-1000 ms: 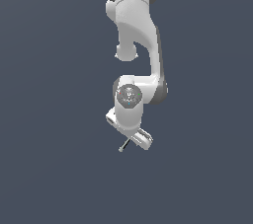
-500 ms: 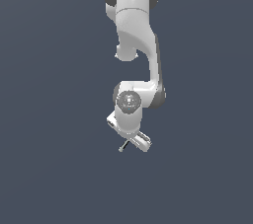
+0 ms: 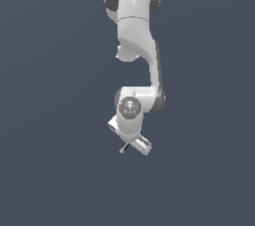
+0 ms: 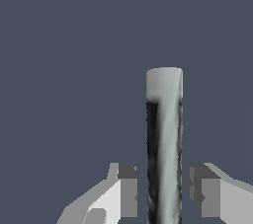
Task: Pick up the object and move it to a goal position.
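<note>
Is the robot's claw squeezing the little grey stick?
Cannot tell. The grey stick sits between the gripper fingers, with slim gaps showing beside it.

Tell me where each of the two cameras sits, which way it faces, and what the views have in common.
Exterior view: off the arm, apparently looking down from above onto the Panda arm over a plain grey floor; the stick pokes out below the wrist.
Wrist view: on the wrist, looking out along the fingers; both finger ends show, with the stick lying between them, pale tip toward the top of the picture.
Shared: the stick and the gripper, though whether the fingers actually touch the stick cannot be told.
</note>
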Motion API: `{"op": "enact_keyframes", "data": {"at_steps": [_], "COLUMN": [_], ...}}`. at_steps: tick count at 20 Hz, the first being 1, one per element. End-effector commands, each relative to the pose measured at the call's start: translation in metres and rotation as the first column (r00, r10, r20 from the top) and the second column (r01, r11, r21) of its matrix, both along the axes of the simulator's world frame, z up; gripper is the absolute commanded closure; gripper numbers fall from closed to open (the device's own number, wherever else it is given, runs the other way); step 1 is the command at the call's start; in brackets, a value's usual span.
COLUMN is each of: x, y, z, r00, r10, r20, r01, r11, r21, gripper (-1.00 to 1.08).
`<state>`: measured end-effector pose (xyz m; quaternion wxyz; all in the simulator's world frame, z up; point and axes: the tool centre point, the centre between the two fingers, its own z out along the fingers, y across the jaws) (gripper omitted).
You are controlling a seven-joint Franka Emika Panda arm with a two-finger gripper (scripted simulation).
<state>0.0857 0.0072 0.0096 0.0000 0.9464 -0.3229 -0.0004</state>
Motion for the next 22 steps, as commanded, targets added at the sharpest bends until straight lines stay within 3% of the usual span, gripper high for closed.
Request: {"op": "enact_keyframes", "data": {"at_steps": [1, 13, 22], "x": [0.000, 0.000, -0.002], "y": [0.000, -0.003, -0.037], "z": [0.000, 0.005, 0.053], "r00": [1.000, 1.000, 1.000], "r10": [0.000, 0.000, -0.001], "r20": [0.001, 0.001, 0.001], "r01": [0.000, 0.000, 0.001], "r11": [1.000, 1.000, 1.000], "r21": [0.000, 0.000, 0.000], "gripper": [1.08, 1.08, 1.08]}}
